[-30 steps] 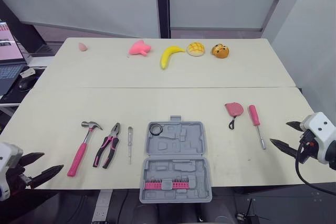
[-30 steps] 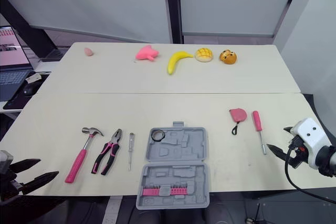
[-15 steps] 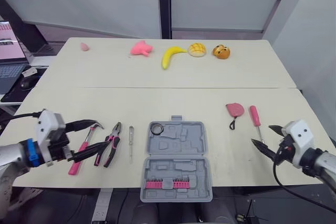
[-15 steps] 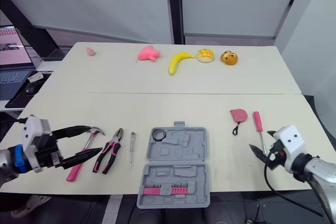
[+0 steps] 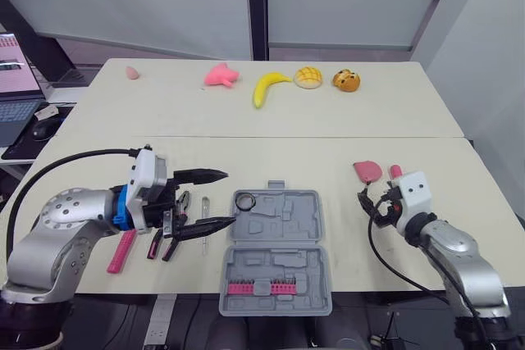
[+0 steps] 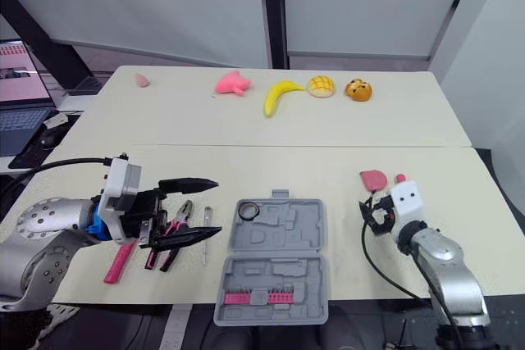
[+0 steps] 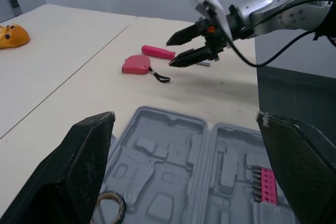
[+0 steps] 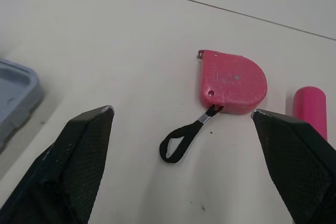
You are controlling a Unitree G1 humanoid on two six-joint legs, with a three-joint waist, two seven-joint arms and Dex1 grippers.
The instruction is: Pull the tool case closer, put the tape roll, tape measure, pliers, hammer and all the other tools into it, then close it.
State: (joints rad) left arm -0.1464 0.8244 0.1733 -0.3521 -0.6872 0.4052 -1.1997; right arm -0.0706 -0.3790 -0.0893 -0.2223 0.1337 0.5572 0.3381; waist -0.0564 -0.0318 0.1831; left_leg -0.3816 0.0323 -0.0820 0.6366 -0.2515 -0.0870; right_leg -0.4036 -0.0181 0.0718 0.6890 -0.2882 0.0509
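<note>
Flanking tool case (image 5: 277, 266): pliers (image 5: 181, 201) L, tape measure (image 5: 367, 171) R.

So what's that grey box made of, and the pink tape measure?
The tool case looks like moulded grey plastic, matte, with tool-shaped hollows pressed in. The tape measure seems to be hard pink plastic, smooth, with what look like small screws in its side. Its loop looks like black cord or fabric; I can't tell which.

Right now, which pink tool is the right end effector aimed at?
The tape measure with the black loop, straight ahead of the open right end effector; the screwdriver sits off to one side.
</note>
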